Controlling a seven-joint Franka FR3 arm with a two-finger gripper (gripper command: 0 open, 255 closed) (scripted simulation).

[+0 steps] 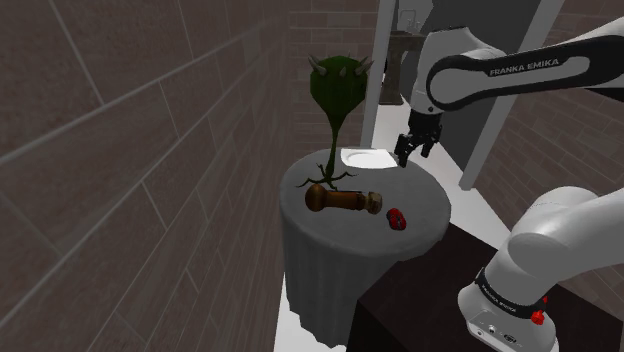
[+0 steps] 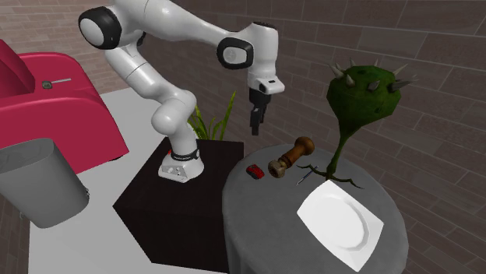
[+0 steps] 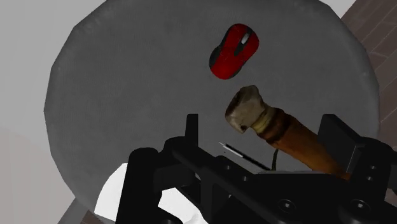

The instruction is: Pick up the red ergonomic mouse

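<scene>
The red mouse (image 1: 398, 216) (image 2: 255, 171) (image 3: 233, 51), with a grey wheel strip, lies near the rim of the round grey-clothed table (image 1: 330, 240) (image 2: 265, 226) on the side towards the stand. My black gripper (image 1: 413, 148) (image 2: 255, 123) (image 3: 262, 121) hangs well above the table, open, with nothing between its fingers (image 3: 191, 130). In the wrist view the mouse sits beyond the fingertips, past the pale end of a brown wooden handle-shaped object (image 3: 273, 124).
The brown wooden object (image 1: 345, 200) (image 2: 290, 158) lies beside the mouse. A spiky green plant (image 1: 338, 85) (image 2: 362, 93) and a white square plate (image 1: 365, 158) (image 2: 341, 218) share the table. A pink armchair (image 2: 54, 101) and grey bin (image 2: 39, 183) stand beyond the black stand (image 2: 179, 198).
</scene>
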